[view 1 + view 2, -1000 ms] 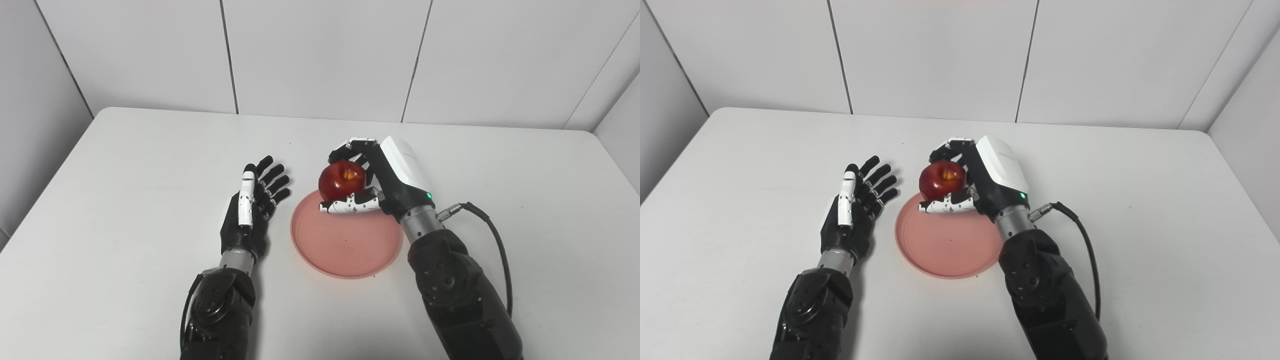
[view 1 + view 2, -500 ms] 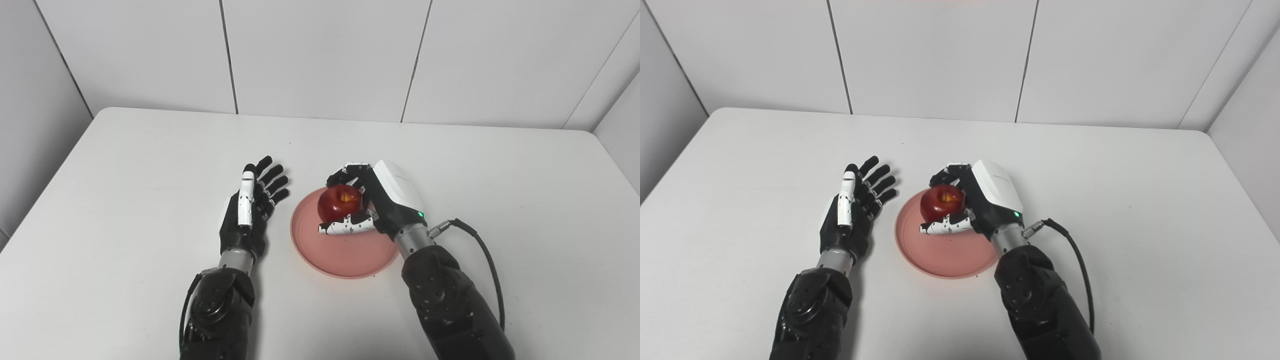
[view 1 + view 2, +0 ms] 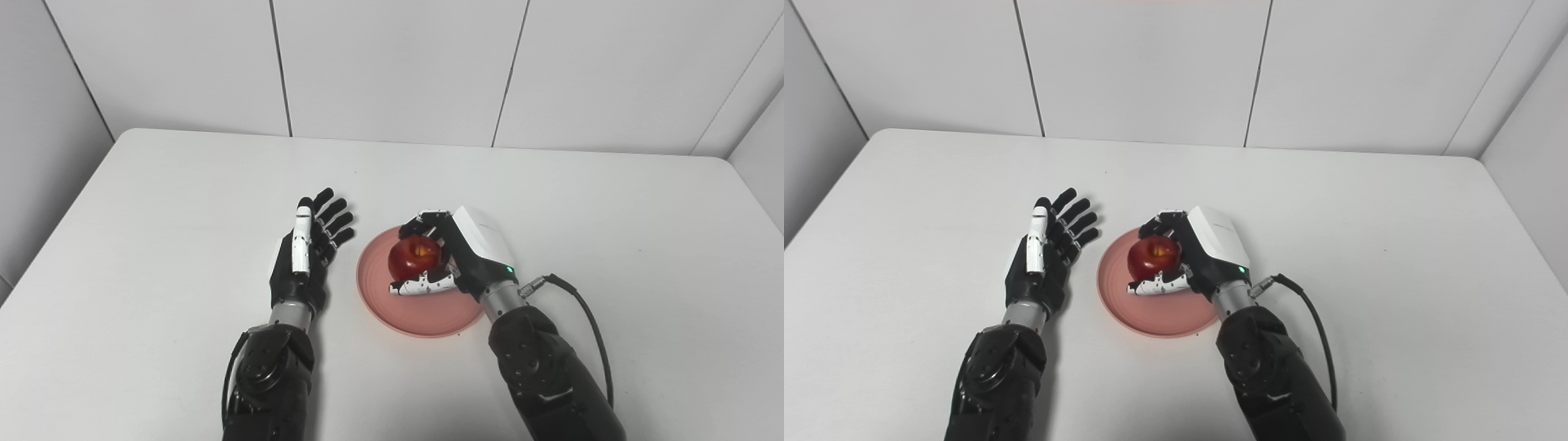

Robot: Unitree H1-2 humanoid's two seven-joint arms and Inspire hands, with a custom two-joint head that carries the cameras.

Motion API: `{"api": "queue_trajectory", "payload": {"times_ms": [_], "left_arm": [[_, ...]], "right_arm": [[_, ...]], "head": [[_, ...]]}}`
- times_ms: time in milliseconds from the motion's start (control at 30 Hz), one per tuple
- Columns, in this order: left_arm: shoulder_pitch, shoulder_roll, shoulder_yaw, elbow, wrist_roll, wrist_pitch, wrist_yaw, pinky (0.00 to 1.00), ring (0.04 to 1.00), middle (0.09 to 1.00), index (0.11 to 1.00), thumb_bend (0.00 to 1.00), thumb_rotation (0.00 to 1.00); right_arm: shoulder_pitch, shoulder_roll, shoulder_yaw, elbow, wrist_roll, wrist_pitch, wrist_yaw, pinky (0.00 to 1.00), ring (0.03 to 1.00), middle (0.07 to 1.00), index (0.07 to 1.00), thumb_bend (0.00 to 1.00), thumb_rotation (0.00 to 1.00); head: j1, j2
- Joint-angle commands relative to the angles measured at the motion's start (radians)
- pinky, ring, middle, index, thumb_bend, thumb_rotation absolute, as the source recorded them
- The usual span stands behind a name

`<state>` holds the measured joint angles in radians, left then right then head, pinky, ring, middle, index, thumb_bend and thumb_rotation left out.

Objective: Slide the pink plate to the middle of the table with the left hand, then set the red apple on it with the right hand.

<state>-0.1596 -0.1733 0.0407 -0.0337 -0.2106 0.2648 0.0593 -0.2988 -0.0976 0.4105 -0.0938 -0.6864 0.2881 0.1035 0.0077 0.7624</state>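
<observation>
the right hand (image 3: 456, 260) is wrapped around the red apple (image 3: 414, 258), fingers curled over its far side and the thumb pressed along its near, lower side, so the apple sits in the hollow of the palm, just left of the hand's white back. directly beneath the hand lies the pink plate (image 3: 422, 315), its near rim showing below the thumb. whether the apple already touches the plate or hangs a shade above it cannot be told from these views.

the step in hand looks to be the set-down and release. to do it well, lower the apple until it bears its own weight on the flat of the plate under the palm, not on the sloping rim. then open the fingers and thumb together, slowly, so neither side nudges the round fruit into a roll. lift the hand straight up and back toward the wrist, clear of the apple, without dragging the plate.

the left hand (image 3: 309, 251) lies just beyond the plate's left edge, fingers spread and holding nothing, on the white table (image 3: 153, 202). it should keep off the plate.
</observation>
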Motion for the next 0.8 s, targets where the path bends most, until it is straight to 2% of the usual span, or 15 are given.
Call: {"api": "queue_trajectory", "payload": {"times_ms": [0, 633, 767], "left_arm": [[-0.014, -0.011, 0.0, -0.012, 0.002, 0.015, 0.008, 0.81, 0.821, 0.835, 0.829, 0.4, 1.0], [-0.013, -0.011, 0.001, -0.016, -0.009, 0.02, 0.001, 0.81, 0.825, 0.84, 0.835, 0.4, 1.0], [-0.013, -0.009, 0.0, -0.016, -0.01, 0.021, -0.001, 0.81, 0.827, 0.841, 0.836, 0.4, 1.0]], "right_arm": [[-0.027, 0.008, 0.0, -0.008, -0.004, -0.04, -0.012, 0.3, 0.378, 0.428, 0.526, 0.52, 0.0], [-0.027, 0.003, 0.012, -0.011, -0.03, -0.01, 0.018, 0.27, 0.359, 0.424, 0.531, 0.52, 0.0], [-0.028, 0.002, 0.015, -0.016, -0.046, 0.011, 0.039, 0.31, 0.406, 0.448, 0.528, 0.52, 0.0]], "head": [[0.002, 0.002], [-0.006, 0.002], [-0.006, 0.002]]}}
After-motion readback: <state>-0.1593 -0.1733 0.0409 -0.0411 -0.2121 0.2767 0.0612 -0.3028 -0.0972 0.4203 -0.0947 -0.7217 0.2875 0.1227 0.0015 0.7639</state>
